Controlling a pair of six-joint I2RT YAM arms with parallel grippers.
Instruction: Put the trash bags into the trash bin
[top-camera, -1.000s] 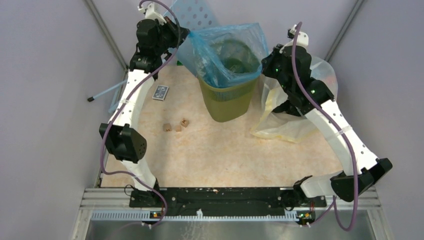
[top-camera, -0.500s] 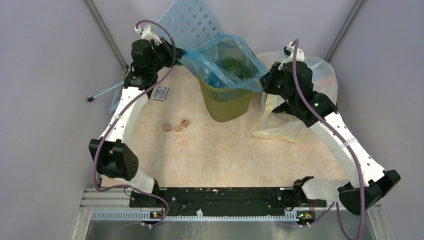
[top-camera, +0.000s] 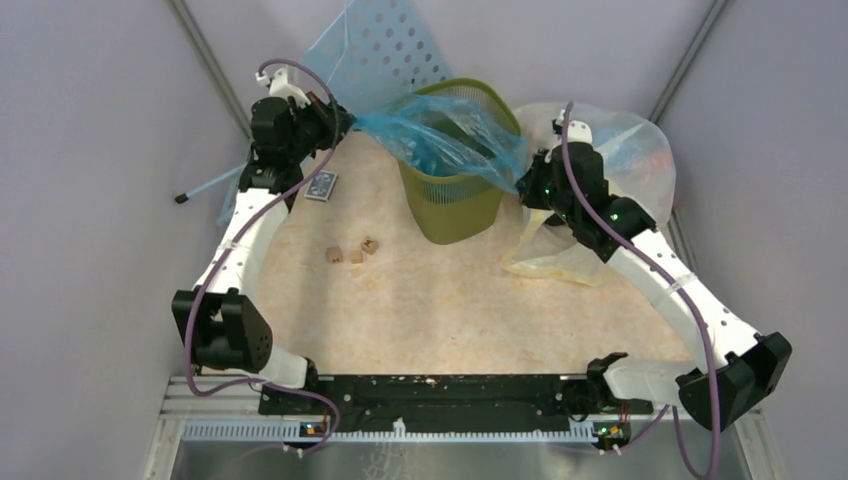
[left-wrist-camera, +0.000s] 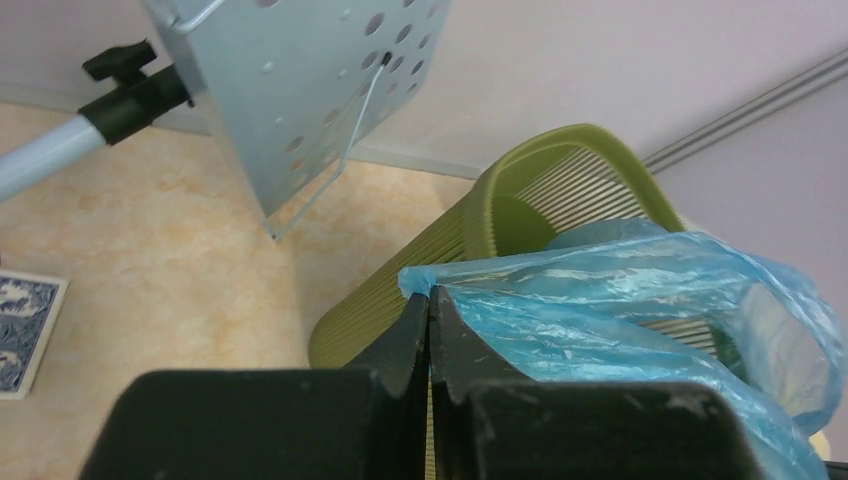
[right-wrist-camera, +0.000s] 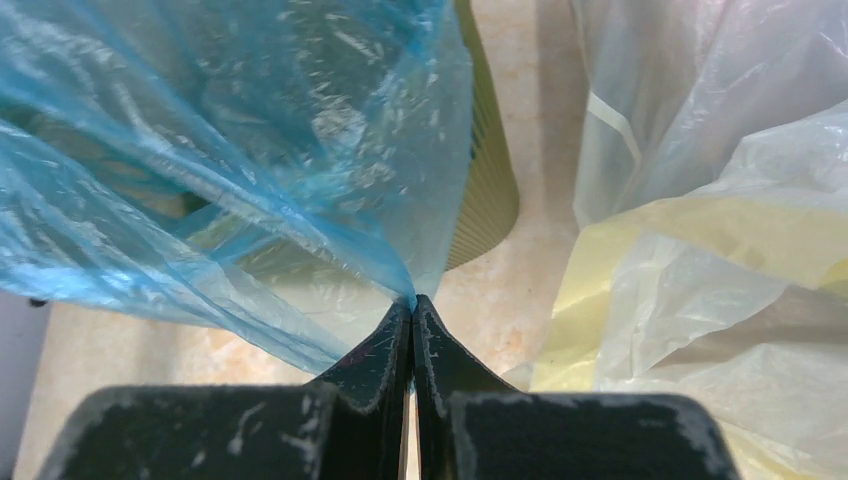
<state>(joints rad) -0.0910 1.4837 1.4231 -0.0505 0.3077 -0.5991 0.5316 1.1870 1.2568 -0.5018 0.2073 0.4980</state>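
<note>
The olive-green trash bin (top-camera: 452, 200) stands upright at the back middle of the table. A thin light-blue trash bag (top-camera: 440, 135) is stretched across its mouth, sagging inside. My left gripper (top-camera: 345, 118) is shut on the bag's left edge, just left of the bin's rim. My right gripper (top-camera: 522, 180) is shut on the bag's right edge, beside the bin's right rim. In the left wrist view the pinched blue corner (left-wrist-camera: 420, 283) shows at the fingertips, with the bin (left-wrist-camera: 520, 200) behind. The right wrist view shows the bag (right-wrist-camera: 250, 150) fanning out from my shut jaws.
A large clear yellowish bag (top-camera: 590, 220) lies right of the bin, under my right arm. A perforated light-blue panel (top-camera: 385, 50) leans at the back wall. A blue playing card (top-camera: 321, 186), small wooden blocks (top-camera: 350, 252) and a pale-blue rod (top-camera: 210, 185) lie at left.
Both grippers have come down and toward the front of the table, pulling the blue bag flatter and lower over the bin. The bin's far rim now shows above the bag.
</note>
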